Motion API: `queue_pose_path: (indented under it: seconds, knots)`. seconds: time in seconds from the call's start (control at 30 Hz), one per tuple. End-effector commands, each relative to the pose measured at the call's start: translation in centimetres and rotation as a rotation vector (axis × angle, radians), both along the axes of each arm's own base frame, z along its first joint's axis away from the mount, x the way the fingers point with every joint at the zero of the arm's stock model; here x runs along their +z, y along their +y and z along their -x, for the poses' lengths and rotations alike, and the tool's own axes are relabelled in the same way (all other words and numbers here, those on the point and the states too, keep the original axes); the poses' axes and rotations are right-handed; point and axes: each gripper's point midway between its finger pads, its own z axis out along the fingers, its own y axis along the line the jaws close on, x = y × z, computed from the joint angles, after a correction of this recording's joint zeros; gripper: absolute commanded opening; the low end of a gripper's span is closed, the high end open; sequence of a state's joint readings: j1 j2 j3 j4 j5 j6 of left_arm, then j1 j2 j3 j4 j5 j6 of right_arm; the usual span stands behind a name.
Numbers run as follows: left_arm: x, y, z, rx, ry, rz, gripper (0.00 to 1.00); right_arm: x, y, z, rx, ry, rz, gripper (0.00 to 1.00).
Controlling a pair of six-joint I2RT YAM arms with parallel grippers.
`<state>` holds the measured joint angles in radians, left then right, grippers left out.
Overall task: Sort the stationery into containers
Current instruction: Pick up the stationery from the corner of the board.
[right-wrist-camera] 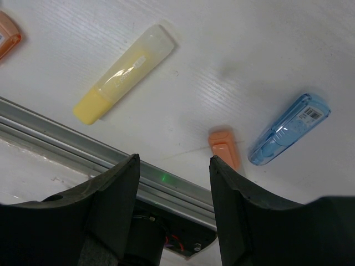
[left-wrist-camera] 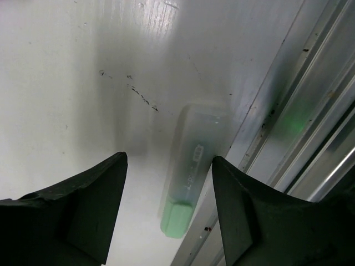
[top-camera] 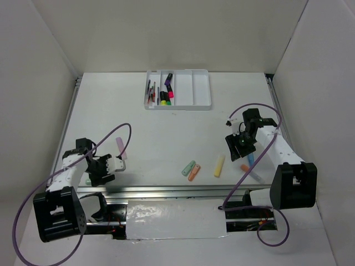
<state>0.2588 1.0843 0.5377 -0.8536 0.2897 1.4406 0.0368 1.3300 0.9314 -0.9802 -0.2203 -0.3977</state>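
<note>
**Count.** One white tray with four long compartments stands at the far middle of the desk. Its leftmost compartment holds thin dark pens and the next holds black highlighters with coloured caps. Both groups are too small to count, and the other two compartments show only white. Seven pastel markers lie loose:
- one pink marker;
- two green, namely the green marker at my left claw and a second green marker mid-desk;
- one short orange marker, beside that second green one;
- one yellow marker;
- one blue marker;
- one long marker with an orange cap and a pale clear body, just beside the blue.


**Pose.** My left arm is folded low at the near-left corner. My left claw points down with its jaws wide, one on each side of the green marker and not touching it. That marker lies along the metal rail at the desk's near edge. My right arm is raised over the near-right area. My right claw is parted and holds nothing, and it hangs above the desk between the yellow marker and the orange-capped marker.

**Writing.** The blue marker has a barcode sticker. The print on the yellow and green markers is too blurred to read.
</note>
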Motion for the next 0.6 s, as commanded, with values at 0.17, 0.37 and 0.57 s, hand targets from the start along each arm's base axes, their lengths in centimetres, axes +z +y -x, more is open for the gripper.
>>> queue_pose_path:
  seconds: [0.17, 0.37, 0.57]
  knots:
    - [-1.7, -0.3, -1.9, -0.014, -0.012, 0.005, 0.59, 0.9, 0.0, -1.7, -0.007, -0.056, -0.002, 0.6]
    - [0.5, -2.7, -5.2, 0.031, -0.007, 0.126, 0.38, 1.0, -0.1, -1.8, -0.006, -0.061, 0.004, 0.6]
    - [6.3, -7.2, -8.9, 0.068, -0.049, 0.28, 0.2, 0.8, -0.2, -1.8, -0.013, -0.065, -0.002, 0.6]
